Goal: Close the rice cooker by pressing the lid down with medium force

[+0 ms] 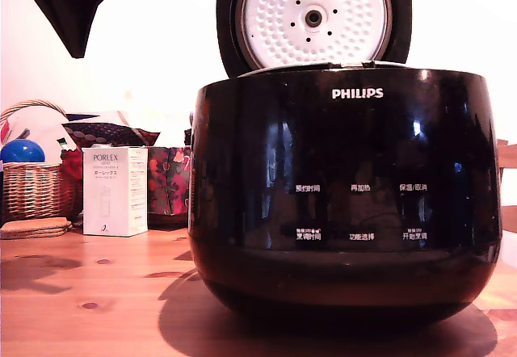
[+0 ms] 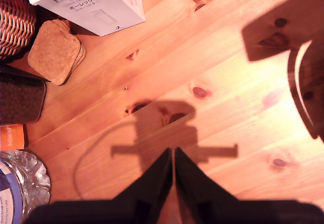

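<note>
The gripper [image 2: 173, 155] hangs over bare table [image 2: 223, 133], with nothing between its jaws. Ahead of the jaws and off to one side lie the coasters [image 2: 54, 51], the box [image 2: 86, 3] just beyond them, and the basket [image 2: 15, 24] beside both. The rice cooker [image 1: 343, 187] stands on the table with its lid [image 1: 313, 18] upright behind its body.

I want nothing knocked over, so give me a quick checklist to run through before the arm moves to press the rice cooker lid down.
1. Round black lid with white dimpled inner disc standing open and upright: ok.
2. Glossy black Philips rice cooker resting flat on the wooden table: ok.
3. Black gripper empty, fingertips together: ok.
4. Gripper lined up with the lid: not ok, the wrist view shows only tabletop below it.
5. White Porlex box and stacked cork coasters clear of the cooker: ok.
6. Space behind the lid: cannot tell.
</note>
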